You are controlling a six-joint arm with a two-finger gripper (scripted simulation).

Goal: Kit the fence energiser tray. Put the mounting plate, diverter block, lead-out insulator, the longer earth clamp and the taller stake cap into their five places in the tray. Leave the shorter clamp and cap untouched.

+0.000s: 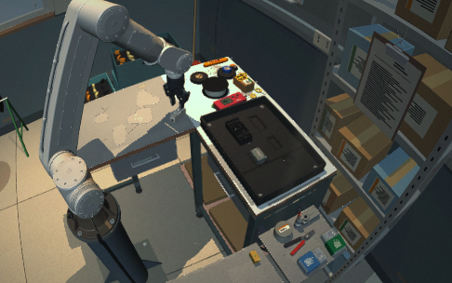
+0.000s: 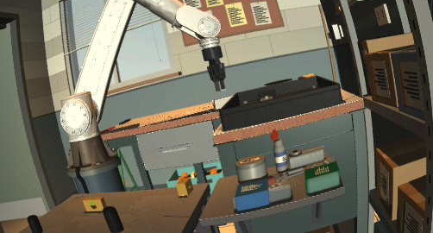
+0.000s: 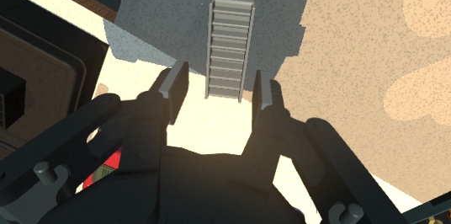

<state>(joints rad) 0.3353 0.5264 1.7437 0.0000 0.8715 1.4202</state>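
A grey ribbed part (image 1: 176,114) (image 3: 229,47) lies flat on the workbench just left of the black tray (image 1: 262,145). My gripper (image 1: 178,99) (image 2: 219,86) (image 3: 215,85) hangs above it, open and empty. The tray (image 2: 280,101) sits on the cabinet top to the right. It holds a dark finned block (image 1: 238,131) and a small grey part (image 1: 257,156). The other recesses in the tray look dark and I cannot tell their contents.
The workbench (image 1: 133,118) has free room to the left of the ribbed part. Past the tray's far end lie a red device (image 1: 229,100), a white-centred spool (image 1: 215,87), dark discs (image 1: 199,77) and small boxes. Shelving with cardboard boxes (image 1: 393,121) stands to the right.
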